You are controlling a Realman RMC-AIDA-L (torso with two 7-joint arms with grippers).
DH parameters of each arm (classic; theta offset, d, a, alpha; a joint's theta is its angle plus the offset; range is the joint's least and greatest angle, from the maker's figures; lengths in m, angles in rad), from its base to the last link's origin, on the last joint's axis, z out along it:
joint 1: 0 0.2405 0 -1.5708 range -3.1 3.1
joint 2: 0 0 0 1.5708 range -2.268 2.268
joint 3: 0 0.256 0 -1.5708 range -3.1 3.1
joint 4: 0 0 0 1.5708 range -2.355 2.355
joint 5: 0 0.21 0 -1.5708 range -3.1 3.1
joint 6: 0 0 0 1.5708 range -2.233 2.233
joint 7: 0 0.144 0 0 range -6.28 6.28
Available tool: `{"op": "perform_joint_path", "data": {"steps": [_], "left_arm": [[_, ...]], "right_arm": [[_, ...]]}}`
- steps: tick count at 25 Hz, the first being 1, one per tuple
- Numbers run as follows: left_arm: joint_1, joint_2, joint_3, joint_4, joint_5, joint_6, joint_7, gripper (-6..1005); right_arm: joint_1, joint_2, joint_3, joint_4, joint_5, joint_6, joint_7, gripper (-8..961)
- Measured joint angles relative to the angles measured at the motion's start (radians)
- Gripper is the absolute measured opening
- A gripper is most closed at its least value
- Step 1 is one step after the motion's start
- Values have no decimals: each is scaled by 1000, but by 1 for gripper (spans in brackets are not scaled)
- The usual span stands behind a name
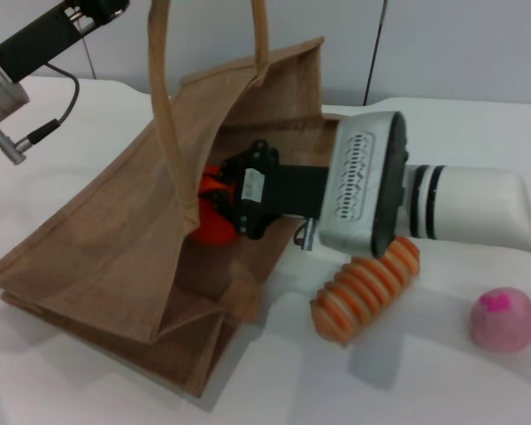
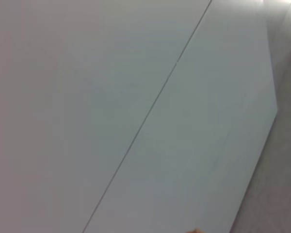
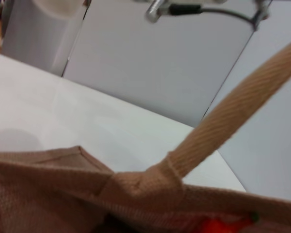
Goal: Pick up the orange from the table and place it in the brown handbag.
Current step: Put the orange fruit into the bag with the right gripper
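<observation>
The brown handbag (image 1: pixel 115 239) lies tilted on the white table (image 1: pixel 53 381), its mouth held open and its two handles (image 1: pixel 164 97) pulled up past the top edge. My right gripper (image 1: pixel 239 205) reaches into the bag's mouth and is shut on the orange (image 1: pixel 214 228), which sits inside the opening just above the bag's lower wall. The right wrist view shows the bag's rim (image 3: pixel 53 170), one handle (image 3: pixel 233 116) and a sliver of the orange (image 3: pixel 223 226). My left arm (image 1: pixel 44 40) is raised at the top left beside the handles; its fingers are out of frame.
An elongated orange-and-cream ribbed item (image 1: pixel 367 288) lies just right of the bag under my right wrist. A pink ball (image 1: pixel 504 319) sits at the far right. A grey wall panel stands behind the table.
</observation>
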Motion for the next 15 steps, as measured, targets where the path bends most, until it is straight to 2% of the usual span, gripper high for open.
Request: {"op": "perform_joint_path", "data": {"steps": [7,15], "left_arm": [[-7,0,1,-2,0,-4,0,118],[-13,0,2,-2,9,2,0,118]], "right_arm": [[8,8,9,33,4,54,-84,81],[3,10,50,52,8,163,-91,73]]}}
